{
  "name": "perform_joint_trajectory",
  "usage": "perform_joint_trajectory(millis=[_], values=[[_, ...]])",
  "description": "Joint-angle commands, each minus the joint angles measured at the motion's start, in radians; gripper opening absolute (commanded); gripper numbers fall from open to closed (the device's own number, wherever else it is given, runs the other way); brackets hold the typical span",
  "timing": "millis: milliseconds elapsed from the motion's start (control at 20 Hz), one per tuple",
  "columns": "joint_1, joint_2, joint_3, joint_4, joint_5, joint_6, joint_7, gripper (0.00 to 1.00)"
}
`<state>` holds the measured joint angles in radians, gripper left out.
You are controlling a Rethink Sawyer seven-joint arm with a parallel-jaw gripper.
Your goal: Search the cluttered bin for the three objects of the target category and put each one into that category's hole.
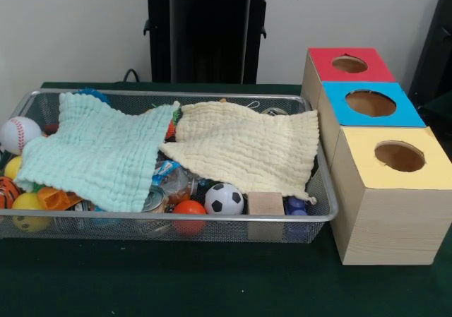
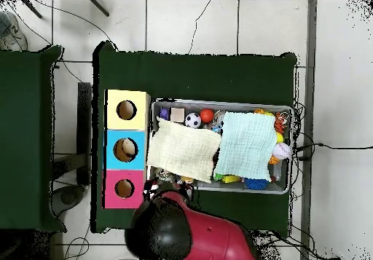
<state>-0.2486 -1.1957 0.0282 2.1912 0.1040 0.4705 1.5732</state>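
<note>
We see the wire-mesh bin [image 1: 321, 214] sitting along the middle of the green tabletop [image 1: 212, 282], long side parallel to the table's front edge, with two cloths thrown over the clutter: a mint-green cloth [image 1: 95, 151] on one half and a pale yellow cloth [image 1: 247, 147] on the other, overlapping near the bin's centre. Poking out from under the cloths at the bin's front wall we spot one crinkly clear bottle with blue-white print [image 1: 171, 178], only partly visible; we can't find the other bottles, probably hidden. Around it: a soccer ball [image 1: 224, 198], orange ball [image 1: 189, 208], wooden block [image 1: 265, 204], a can [image 1: 152, 201], and at the bin's end furthest from the boxes a baseball [image 1: 20, 133] and yellow balls [image 1: 28, 202]. Three wooden boxes stand in a row touching that bin's other short end, toward the table's side edge: red-topped box [image 1: 349, 64], blue-surround hole [image 1: 371, 103] in the middle, yellow-topped box [image 1: 399, 156]. Overhead, the red and black arm [image 2: 193, 235] sits at the table's robot-side edge just beside the bin [image 2: 284, 190]; the gripper itself is visible above the bin's edge, its fingers open and empty.
</note>
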Motion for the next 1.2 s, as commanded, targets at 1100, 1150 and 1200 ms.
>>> perform_joint_trajectory(millis=[1100,1150,1200], values=[[-0.005,0.393,0.023,-0.181,-0.114,-0.241,0.115,1.0],[-0.006,0.401,0.026,-0.189,-0.112,-0.246,0.118,1.0],[-0.005,0.405,0.028,-0.197,-0.111,-0.243,0.118,1.0]])
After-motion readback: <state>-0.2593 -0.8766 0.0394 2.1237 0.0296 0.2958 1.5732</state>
